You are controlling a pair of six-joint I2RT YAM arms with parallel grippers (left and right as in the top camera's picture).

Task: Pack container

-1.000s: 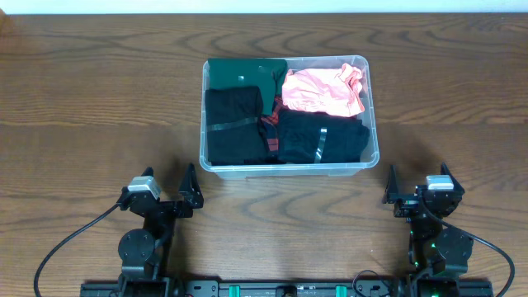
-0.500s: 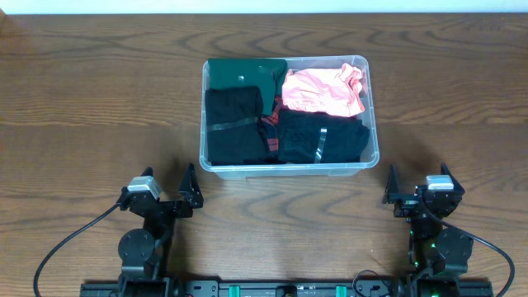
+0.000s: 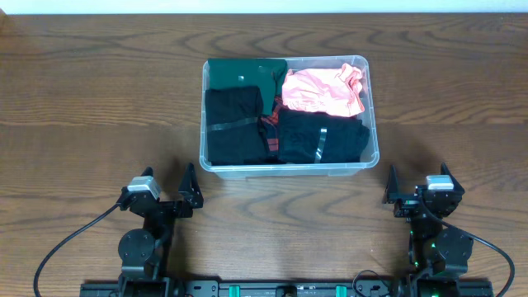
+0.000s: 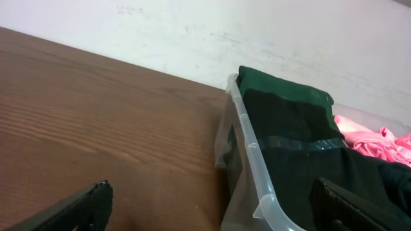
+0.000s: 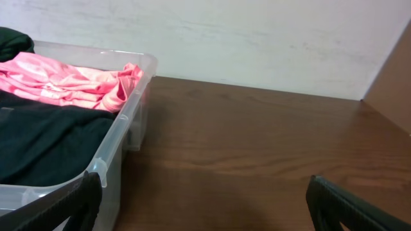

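The left gripper (image 4: 212,208) has its fingers (image 4: 90,202) spread wide, one at each lower corner of its wrist view, with nothing between them but bare table (image 3: 99,99) and the near corner of the container (image 3: 289,170). The right gripper (image 5: 205,205) is the same: its fingers (image 5: 340,204) are far apart and hold nothing.

From above, both arms sit folded at the near edge of the table, well apart from each other, with black cables (image 3: 74,239) trailing back from the cameras on their grippers. Neither touches the container.

The container stands in the middle of the table, ahead of the arms and between them, its long side facing them. It is full of folded clothes. A green garment (image 3: 243,73) lies at the back left and a pink one (image 3: 322,91) at the back right, bunched up near the rim. A black piece (image 3: 233,124) fills the front left and another black piece (image 3: 322,136) the front right. A strip of red plaid (image 3: 268,128) shows between them. A pale wall (image 4: 257,32) runs behind the table.
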